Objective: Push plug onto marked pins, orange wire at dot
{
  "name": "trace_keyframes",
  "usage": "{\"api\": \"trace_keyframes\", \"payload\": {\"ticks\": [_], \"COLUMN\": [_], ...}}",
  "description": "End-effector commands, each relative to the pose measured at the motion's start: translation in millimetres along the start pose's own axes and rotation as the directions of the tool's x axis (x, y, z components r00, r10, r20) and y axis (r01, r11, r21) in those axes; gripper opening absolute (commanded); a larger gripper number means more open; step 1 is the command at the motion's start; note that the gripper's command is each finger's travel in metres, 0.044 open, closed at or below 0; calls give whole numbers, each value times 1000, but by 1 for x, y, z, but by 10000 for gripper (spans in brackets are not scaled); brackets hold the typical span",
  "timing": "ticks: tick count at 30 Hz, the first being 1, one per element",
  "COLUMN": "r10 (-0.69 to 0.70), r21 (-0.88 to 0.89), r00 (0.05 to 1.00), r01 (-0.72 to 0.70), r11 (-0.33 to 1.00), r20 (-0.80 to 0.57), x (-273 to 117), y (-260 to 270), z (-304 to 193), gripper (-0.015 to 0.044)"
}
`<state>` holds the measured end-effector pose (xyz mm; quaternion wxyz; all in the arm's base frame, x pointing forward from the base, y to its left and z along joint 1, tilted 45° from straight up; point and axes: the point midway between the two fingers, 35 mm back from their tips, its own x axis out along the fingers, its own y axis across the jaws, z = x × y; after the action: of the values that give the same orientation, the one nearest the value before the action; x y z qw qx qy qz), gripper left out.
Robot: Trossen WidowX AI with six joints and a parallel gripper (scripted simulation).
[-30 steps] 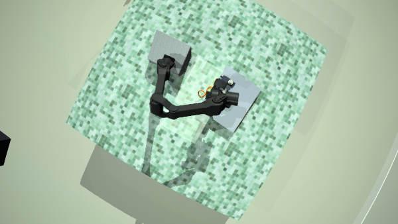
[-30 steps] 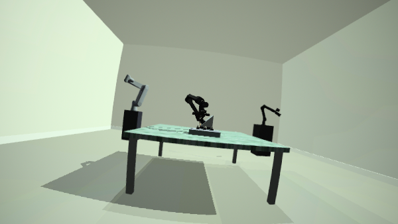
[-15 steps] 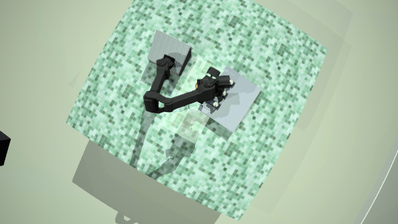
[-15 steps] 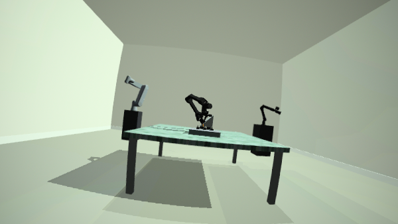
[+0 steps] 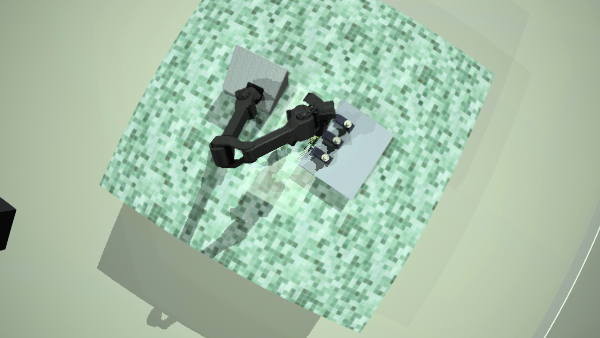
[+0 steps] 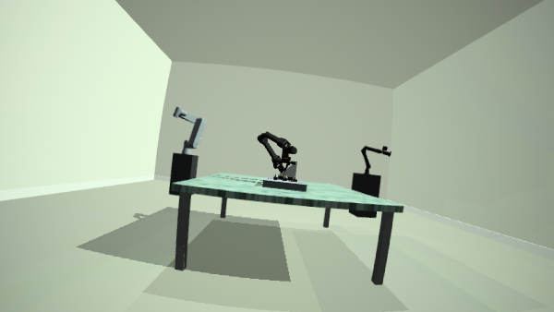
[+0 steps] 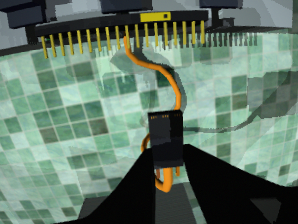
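My gripper (image 7: pixel 167 153) is shut on the black plug (image 7: pixel 166 135), with its front end facing the pin row and clear of it. Three small gold marks show at that end; which hole is orange cannot be told. The yellow band (image 7: pixel 150 17) has its dot (image 7: pixel 165 16) at the right end, above the gold pins (image 7: pixel 155 35). The plug's front end stands a little right of the band's middle in the wrist view. An orange wire (image 7: pixel 175 82) bows from behind the plug toward the row. The dark pin strip (image 7: pixel 90 29) runs along the holder's near edge.
Three dark servos with pale round tops, such as the middle one (image 5: pixel 332 139), stand on the pale grey block (image 5: pixel 367 150). The arm's base stands on a grey slab (image 5: pixel 255 65). Shadows fall across the green mosaic table top (image 5: pixel 400 200).
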<state>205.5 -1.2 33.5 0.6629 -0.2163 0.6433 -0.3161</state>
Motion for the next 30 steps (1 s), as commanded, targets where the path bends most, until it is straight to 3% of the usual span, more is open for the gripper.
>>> {"api": "trace_keyframes", "payload": {"ticks": [1, 6, 30], "r10": [-1, -3, -3], "r21": [4, 5, 6], "r00": [1000, 1000, 1000], "r01": [1, 3, 3], "r11": [1000, 1000, 1000], "r20": [-1, -1, 0], "x": [17, 34, 30], "y": [-1, -2, -4], "z": [-2, -3, 37], "gripper": [0, 0, 0]}}
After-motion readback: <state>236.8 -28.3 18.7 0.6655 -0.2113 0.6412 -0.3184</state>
